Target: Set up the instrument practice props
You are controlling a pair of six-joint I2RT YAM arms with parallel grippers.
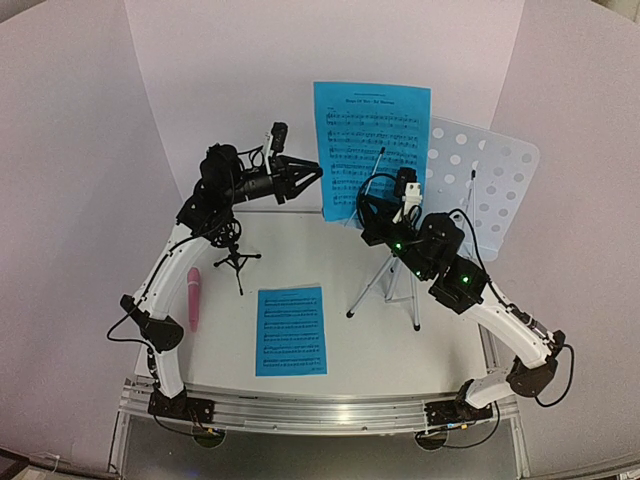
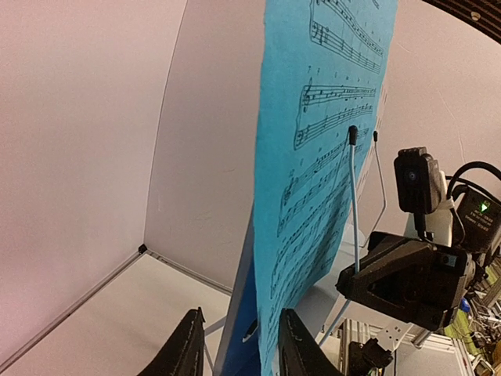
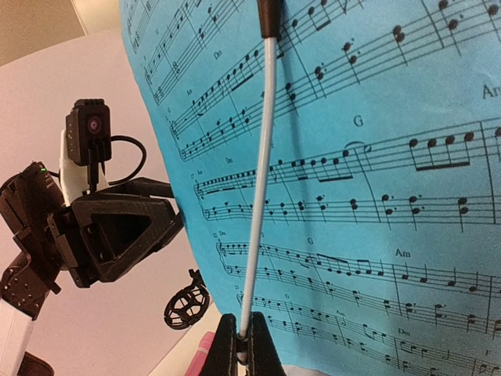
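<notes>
A blue sheet-music page [image 1: 370,150] stands upright against the pale-blue perforated music stand [image 1: 485,180], whose silver tripod legs [image 1: 385,285] rest on the table. My left gripper [image 1: 312,180] is open, its fingers on either side of the page's lower left edge [image 2: 313,196]. My right gripper [image 1: 378,215] is shut on the stand's thin pale-blue page-holder rod [image 3: 258,172], which lies across the front of the page [image 3: 376,157]. A second blue page [image 1: 291,330] lies flat on the table. The pink microphone [image 1: 193,298] lies at the left, beside the black tripod mic mount [image 1: 236,255].
White walls close in the back and both sides. The table's aluminium front rail [image 1: 320,410] carries both arm bases. In the right wrist view the mount's ring [image 3: 186,305] and the microphone's tip [image 3: 202,352] show below the left gripper [image 3: 117,235].
</notes>
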